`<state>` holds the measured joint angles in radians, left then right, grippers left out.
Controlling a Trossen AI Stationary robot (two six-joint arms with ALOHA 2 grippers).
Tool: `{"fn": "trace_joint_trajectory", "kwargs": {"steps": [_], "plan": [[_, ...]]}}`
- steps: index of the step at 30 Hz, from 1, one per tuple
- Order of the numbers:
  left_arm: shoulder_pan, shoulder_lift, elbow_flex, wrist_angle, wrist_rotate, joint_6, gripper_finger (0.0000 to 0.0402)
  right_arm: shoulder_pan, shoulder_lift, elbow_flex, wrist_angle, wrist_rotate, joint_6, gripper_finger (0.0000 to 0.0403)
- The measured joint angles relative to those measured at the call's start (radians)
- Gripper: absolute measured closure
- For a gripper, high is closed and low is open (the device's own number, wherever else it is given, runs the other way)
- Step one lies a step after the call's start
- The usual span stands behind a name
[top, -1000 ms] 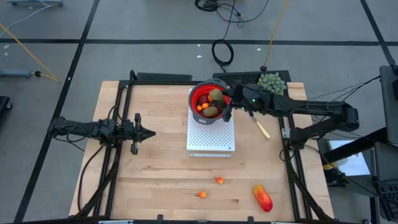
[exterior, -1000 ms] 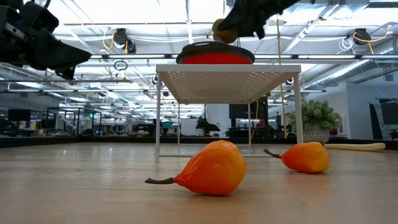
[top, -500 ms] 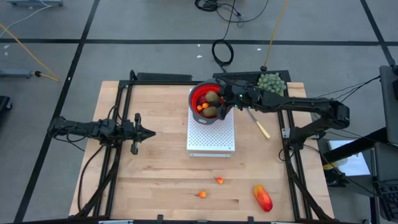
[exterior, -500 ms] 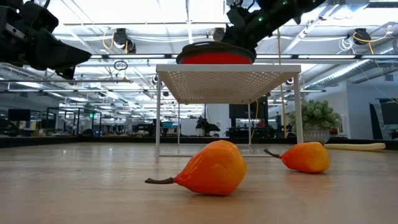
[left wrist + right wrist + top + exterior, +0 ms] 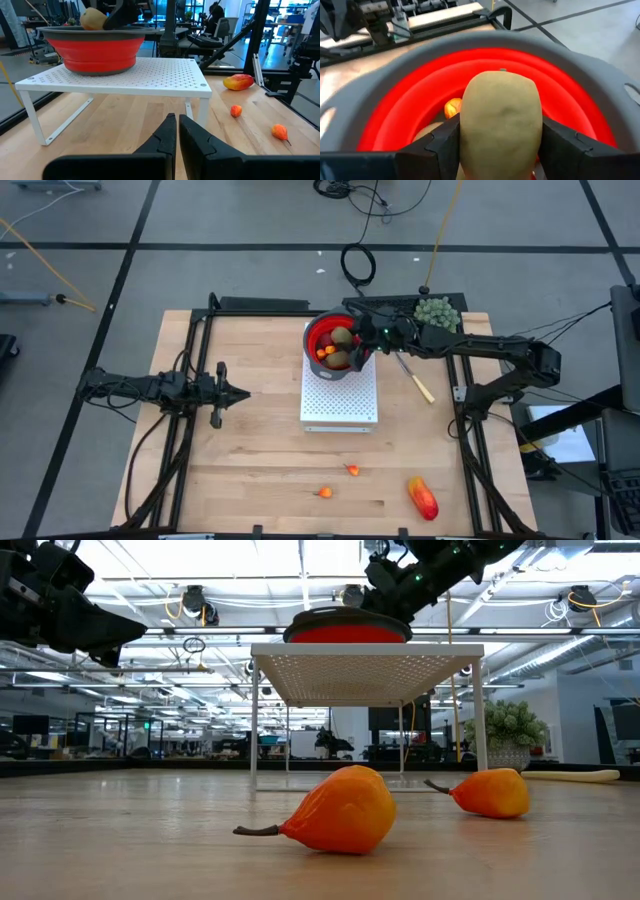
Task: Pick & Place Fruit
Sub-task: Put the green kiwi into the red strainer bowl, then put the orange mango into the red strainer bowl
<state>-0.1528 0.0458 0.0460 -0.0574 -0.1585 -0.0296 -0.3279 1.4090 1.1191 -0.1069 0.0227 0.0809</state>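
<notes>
1. Centrally, the wooden table point(image 5: 250, 470) carries a white perforated rack point(image 5: 340, 400) toward its far side.
2. The red bowl point(image 5: 327, 338) with a grey rim sits on the rack's far end, holding several fruit pieces, among them brown-green ovals and a small orange one.
3. The right gripper point(image 5: 362, 340) reaches over the bowl's right rim, its fingers point(image 5: 445, 145) clamped on a brown-green oval fruit point(image 5: 501, 122) just above the bowl.
4. The left gripper point(image 5: 243, 393) waits at the table's left, well apart from the rack, fingers point(image 5: 167, 137) pressed together on nothing.
5. A red-orange oblong fruit point(image 5: 423, 498) lies near the right front corner.
6. Two tiny orange fruits point(image 5: 351, 470) point(image 5: 325, 492) lie near the front edge, left of the oblong.
</notes>
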Motion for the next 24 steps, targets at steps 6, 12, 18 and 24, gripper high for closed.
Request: {"fn": "trace_joint_trajectory", "kwargs": {"steps": [6,12,18,24], "plan": [[0.000,0.000,0.000,0.000,0.000,0.000,0.0382,0.000,0.000,0.000,-0.012,0.003,-0.014,0.0173],[0.000,0.000,0.000,0.000,0.000,-0.001,0.0382,0.000,0.000,0.000,-0.012,0.003,-0.018,0.0154],[0.000,0.000,0.000,0.000,0.000,-0.006,0.0382,0.015,-0.038,-0.001,-0.012,0.001,-0.018,0.0152],[0.000,0.000,0.000,0.000,0.000,-0.001,0.0382,0.109,-0.134,0.000,-0.070,0.000,-0.031,0.0200]]}}
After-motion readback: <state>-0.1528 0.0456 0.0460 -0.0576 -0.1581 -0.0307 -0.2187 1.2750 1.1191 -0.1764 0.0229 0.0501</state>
